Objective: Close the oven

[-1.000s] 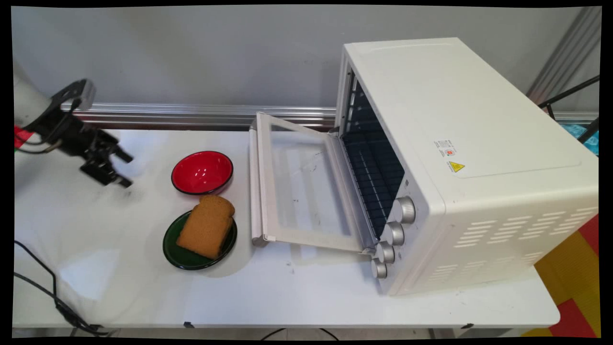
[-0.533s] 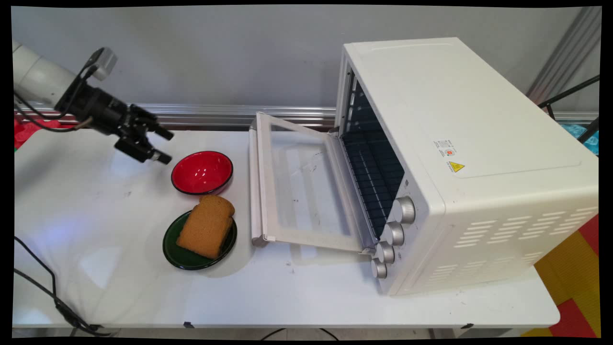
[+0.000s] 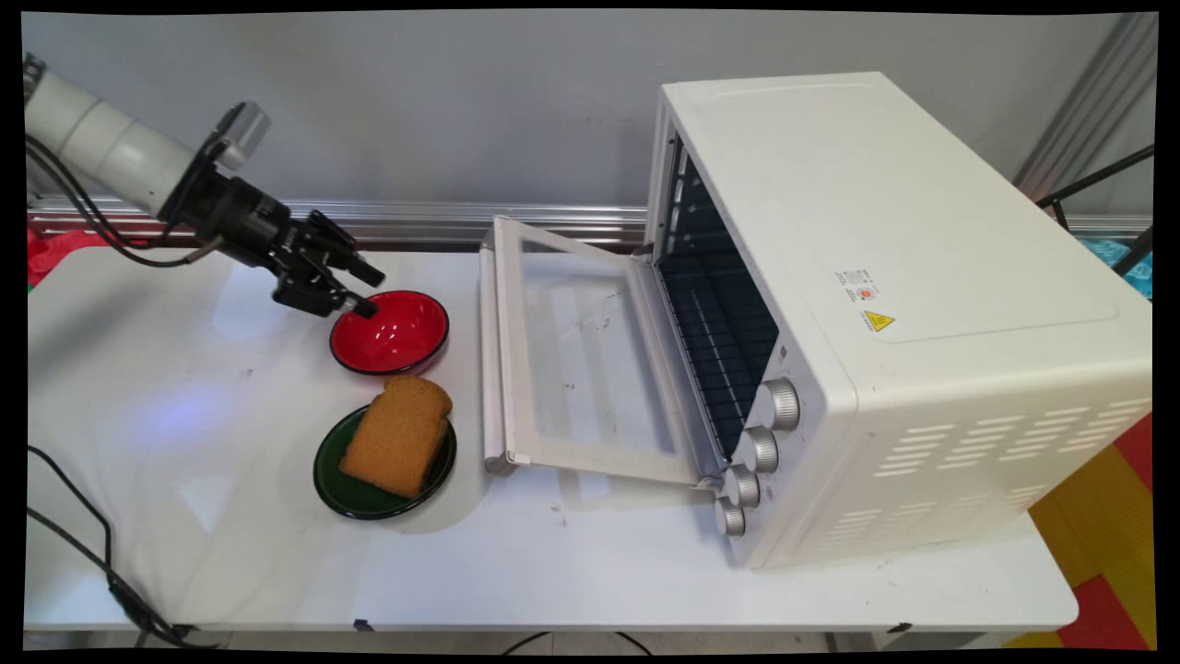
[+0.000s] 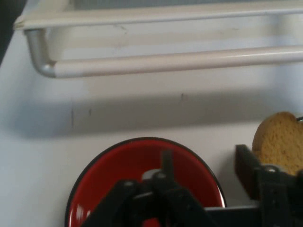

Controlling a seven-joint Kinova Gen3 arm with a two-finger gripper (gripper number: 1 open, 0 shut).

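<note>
My black gripper (image 3: pixel 371 292) hangs open and empty just above the left rim of an empty red bowl (image 3: pixel 398 337). In the hand view the gripper (image 4: pixel 206 163) is over the bowl (image 4: pixel 118 165), whose rim shows between and around the fingers (image 4: pixel 246 166). A brown slice of bread (image 3: pixel 398 435) lies on a dark green plate (image 3: pixel 358 495) in front of the bowl. The bread's edge (image 4: pixel 279 142) shows at the hand view's right side.
A white toaster oven (image 3: pixel 876 277) stands on the right with its glass door (image 3: pixel 576 350) folded down flat beside the bowl and plate. The door's handle bar (image 4: pixel 165 61) crosses the hand view's top. Black cables (image 3: pixel 92 563) trail over the table's left front corner.
The gripper has swung up from the table's left and rightward, arriving over the red bowl's left rim. Its fingers stay open. Bowl, plate, bread and oven have not moved.
</note>
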